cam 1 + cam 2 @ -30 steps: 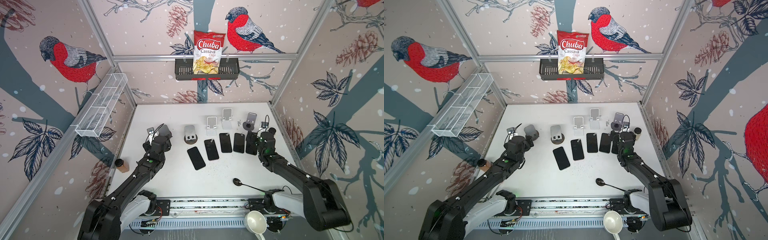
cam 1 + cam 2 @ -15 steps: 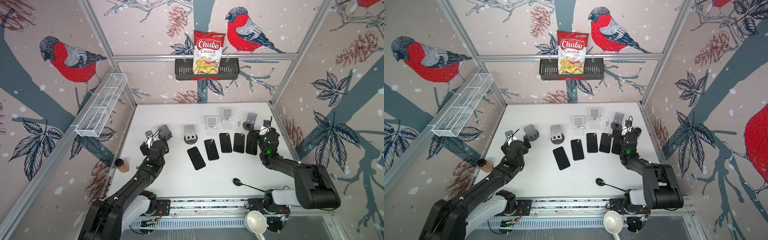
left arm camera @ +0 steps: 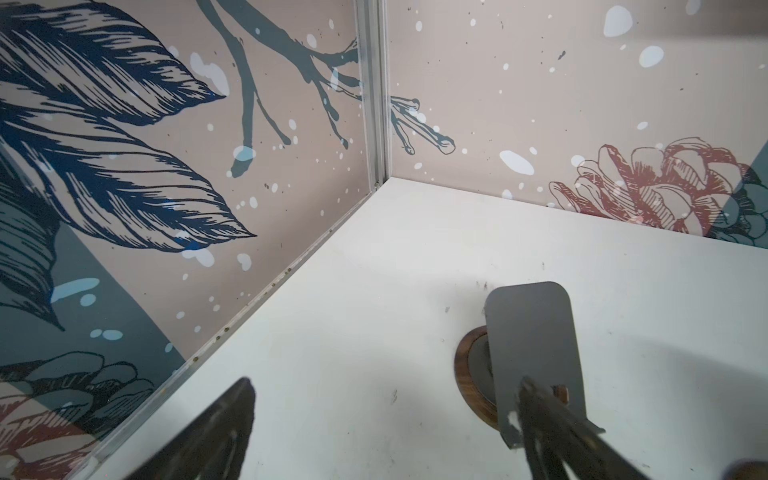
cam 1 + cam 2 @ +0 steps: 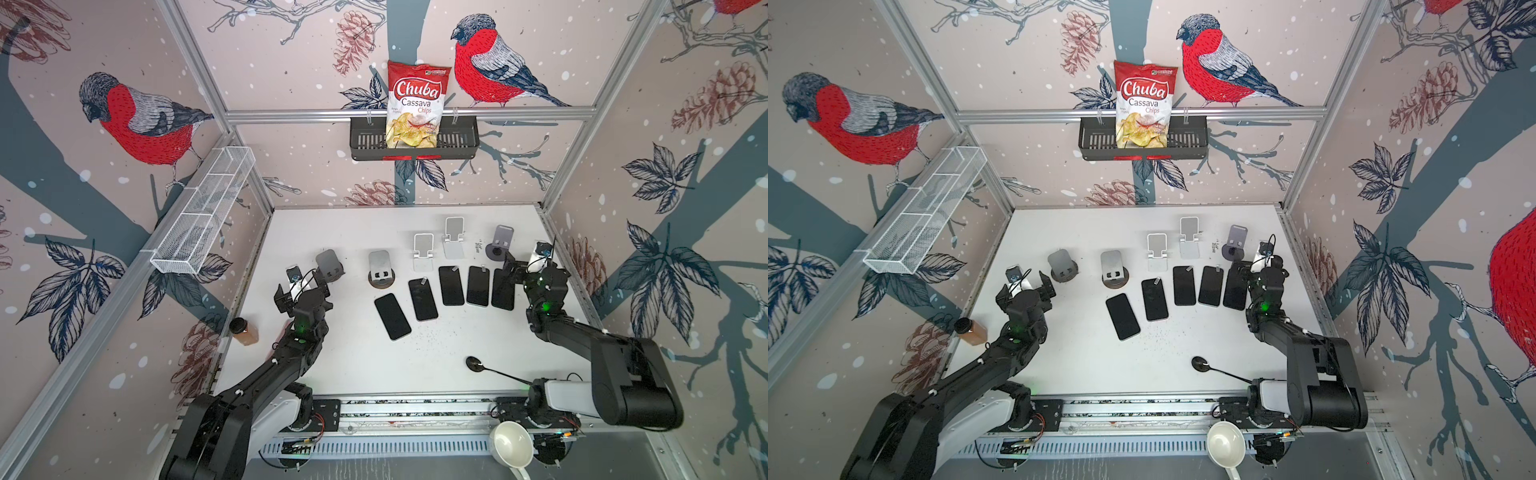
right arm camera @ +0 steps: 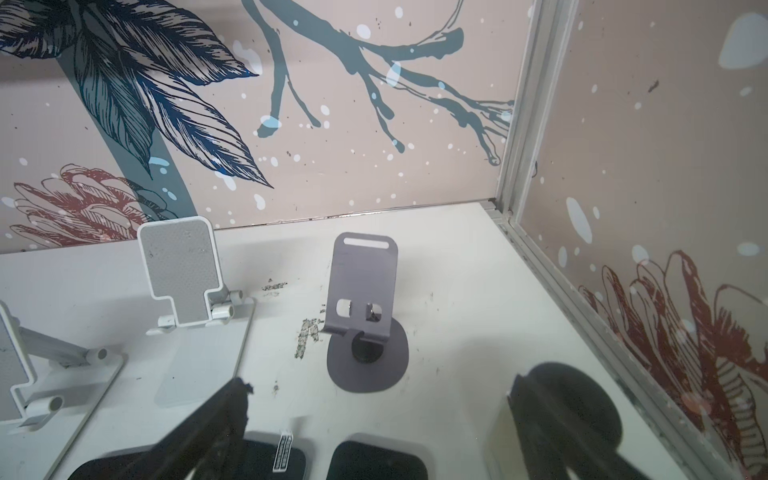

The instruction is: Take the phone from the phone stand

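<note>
Top views. Five stands (image 4: 423,247) are standing in a loose row across the far half of the tabletop (image 4: 353,365), and none is carrying anything. Five phones (image 4: 451,286) are lying flat just in front of them, long axes running from the robot's side toward the stands. The left claw (image 4: 304,287) is hovering beside the dark stand (image 4: 330,262) with its jaws spread wide and nothing between them; the nearest phone (image 4: 392,316) is lying well apart, toward the middle. The right claw (image 4: 1264,267), likewise spread and empty, is hovering at the far end of the rightmost phone (image 4: 1234,286), with the purple stand (image 4: 1236,237) just beyond.

Left wrist view. The left claw (image 3: 382,432) is framing bare tabletop. One of its fingers (image 3: 552,424) is overlapping the lower lip of the dark stand (image 3: 532,345), though contact cannot be told. No phone is showing here.

Right wrist view. The right claw (image 5: 374,428) is gaping toward the purple stand (image 5: 363,286), which is standing empty directly ahead, with a white stand (image 5: 183,270) empty beside it. Dark phone ends (image 5: 370,461) are lying flat beneath the claw.

Judgement. With no stand bearing a phone, the removal appears to be already finished. Should a phone need handling, the right arm is sitting nearer, and the jaws would be closing across the phone's narrow width.
</note>
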Robot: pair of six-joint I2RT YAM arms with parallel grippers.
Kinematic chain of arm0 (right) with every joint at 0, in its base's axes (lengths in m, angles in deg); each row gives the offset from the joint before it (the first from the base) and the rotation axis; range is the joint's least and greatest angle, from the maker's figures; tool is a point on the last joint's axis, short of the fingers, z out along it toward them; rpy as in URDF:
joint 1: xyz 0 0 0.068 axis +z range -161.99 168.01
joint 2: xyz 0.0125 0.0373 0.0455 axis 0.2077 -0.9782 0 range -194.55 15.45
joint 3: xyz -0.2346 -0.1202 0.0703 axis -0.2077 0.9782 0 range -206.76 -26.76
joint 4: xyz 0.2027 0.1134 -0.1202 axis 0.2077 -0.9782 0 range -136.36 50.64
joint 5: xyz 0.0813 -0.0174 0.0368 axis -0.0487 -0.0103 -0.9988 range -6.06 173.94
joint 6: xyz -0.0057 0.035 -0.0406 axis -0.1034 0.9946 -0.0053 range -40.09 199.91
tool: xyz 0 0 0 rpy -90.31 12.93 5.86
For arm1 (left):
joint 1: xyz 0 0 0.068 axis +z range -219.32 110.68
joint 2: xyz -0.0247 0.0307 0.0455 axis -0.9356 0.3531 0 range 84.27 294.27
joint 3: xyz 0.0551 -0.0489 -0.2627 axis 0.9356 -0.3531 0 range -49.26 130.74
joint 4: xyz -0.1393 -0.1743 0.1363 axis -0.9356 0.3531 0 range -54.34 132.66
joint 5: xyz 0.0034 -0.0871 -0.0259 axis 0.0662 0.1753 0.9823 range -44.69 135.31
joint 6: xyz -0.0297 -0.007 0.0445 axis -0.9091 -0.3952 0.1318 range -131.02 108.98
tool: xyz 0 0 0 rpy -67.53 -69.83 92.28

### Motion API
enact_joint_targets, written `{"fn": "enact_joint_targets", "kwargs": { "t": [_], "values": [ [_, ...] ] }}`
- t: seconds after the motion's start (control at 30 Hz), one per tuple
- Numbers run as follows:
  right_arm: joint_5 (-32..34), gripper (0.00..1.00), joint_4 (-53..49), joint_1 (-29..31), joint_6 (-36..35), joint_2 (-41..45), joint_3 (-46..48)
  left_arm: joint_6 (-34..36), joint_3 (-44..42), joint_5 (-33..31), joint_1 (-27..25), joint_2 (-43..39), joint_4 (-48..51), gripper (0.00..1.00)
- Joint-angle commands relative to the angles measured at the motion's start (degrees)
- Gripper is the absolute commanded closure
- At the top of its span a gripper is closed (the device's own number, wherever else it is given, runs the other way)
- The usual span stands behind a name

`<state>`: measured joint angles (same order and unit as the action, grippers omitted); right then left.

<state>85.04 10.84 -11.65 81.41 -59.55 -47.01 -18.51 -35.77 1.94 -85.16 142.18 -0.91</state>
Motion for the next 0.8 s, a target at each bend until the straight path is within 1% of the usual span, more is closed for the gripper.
{"fn": "enact_joint_targets", "kwargs": {
  "t": [0.0,0.1,0.17,0.27,0.33,0.37,0.4,0.47,0.5,0.53,0.57,0.6,0.63,0.73,0.77],
  "values": [
    [1.32,0.01,1.12,0.34,0.69,-0.02,1.45,0.48,-0.38,1.42,1.73,1.0,-6.79,0.04],
    [3.5,0.01,9.77,1.01,1.17,-3.78,5.43,0.78,-1.2,2.29,2.56,2.63,-10.97,0.04],
    [5.29,0.01,15.05,1.93,0.27,-6.44,6.74,2.25,-2.63,2.02,2.99,4.77,-17.26,0.04],
    [5.41,0.01,15.48,1.89,0.37,-10.21,5.18,4.96,-3.78,1.73,3.57,9.61,-25.82,0.04],
    [5.41,0.01,15.81,1.42,1.12,-9.87,5.93,6.89,-3.99,1.89,3.71,13.81,-31.1,0.04],
    [6.05,0.01,19.52,1.42,1.3,-11.15,7.07,7.62,-4.24,1.89,3.71,16.37,-34.69,0.04],
    [6.16,0.01,21.18,1.19,1.6,-11.67,7.61,8.23,-4.73,1.87,3.71,18.84,-38.62,0.04],
    [5.97,0.01,17.74,0.96,1.92,-10.81,6.68,9.84,-6.06,2.39,3.97,25.32,-49.01,0.04],
    [5.7,0.01,18.5,0.83,1.95,-10.92,6.85,8.98,-5.97,2.86,4.05,27.49,-49.47,0.04],
    [5.69,0.01,19.25,0.8,1.93,-11.25,7.0,10.91,-6.11,3.35,4.08,30.43,-54.35,0.04],
    [5.6,0.01,17.98,0.8,2.0,-10.88,6.78,11.86,-6.01,3.94,3.3,30.87,-54.06,0.04],
    [5.5,0.01,18.27,0.7,2.02,-10.95,6.74,11.45,-5.62,6.42,3.33,29.85,-50.75,0.04],
    [5.55,0.01,18.79,0.69,2.01,-11.13,6.89,11.14,-5.44,8.24,3.8,29.46,-49.54,0.04],
    [5.45,0.01,18.5,0.7,2.02,-10.95,6.89,9.66,-8.0,14.82,6.08,30.98,-53.96,0.04],
    [5.4,0.01,18.17,0.71,2.02,-10.8,6.81,9.64,-8.38,15.95,6.58,32.82,-56.66,0.03]
  ]
}}
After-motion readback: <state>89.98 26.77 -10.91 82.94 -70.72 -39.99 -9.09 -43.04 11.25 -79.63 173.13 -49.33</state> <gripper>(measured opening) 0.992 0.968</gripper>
